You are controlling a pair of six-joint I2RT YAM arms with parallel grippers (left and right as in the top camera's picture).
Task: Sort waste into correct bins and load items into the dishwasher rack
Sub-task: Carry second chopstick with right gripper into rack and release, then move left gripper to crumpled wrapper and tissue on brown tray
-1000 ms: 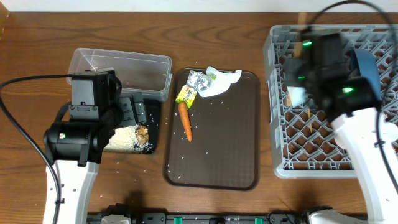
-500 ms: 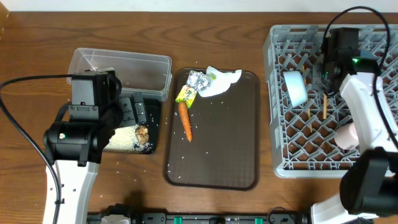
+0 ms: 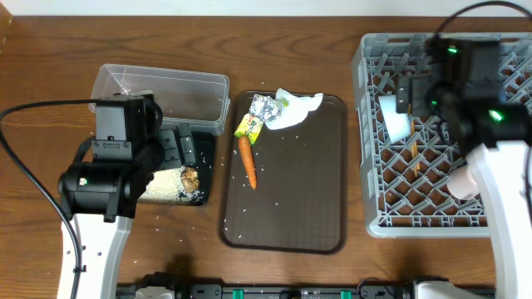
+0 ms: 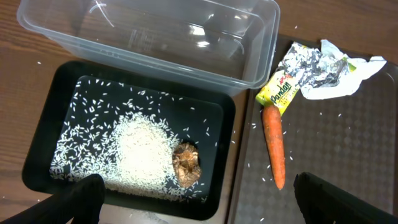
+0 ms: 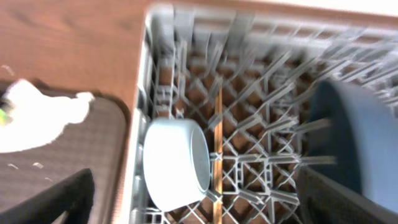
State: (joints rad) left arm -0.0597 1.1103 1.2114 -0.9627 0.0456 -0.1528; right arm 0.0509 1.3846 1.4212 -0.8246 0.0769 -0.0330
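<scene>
My left gripper (image 4: pixel 199 208) hangs open over the black tray (image 4: pixel 43 134), which holds white rice (image 4: pixel 140 149) and a brown food lump (image 4: pixel 186 165). Behind it stands the clear tub (image 4: pixel 155 37). On the brown serving tray (image 3: pixel 291 208) lie the carrot (image 3: pixel 247 162), a yellow-green wrapper (image 3: pixel 248 126), foil (image 3: pixel 264 106) and crumpled white paper (image 3: pixel 298 108). My right gripper (image 5: pixel 205 208) is open above the grey dishwasher rack (image 3: pixel 378 191). The rack holds a light blue cup (image 5: pixel 174 165) on its side, a chopstick (image 5: pixel 217 149), the dark blue plate (image 5: pixel 348 137) and a pink cup (image 3: pixel 461 183).
Loose rice grains are scattered on the serving tray and on the wooden table (image 3: pixel 166 241) by the black tray. The left arm's cable (image 3: pixel 33 108) runs across the table's left side. The right arm covers the rack's back right part in the overhead view.
My right gripper has opened and swung over the back of the rack, leaving the chopsticks lying among the pegs. The left arm has not moved.
</scene>
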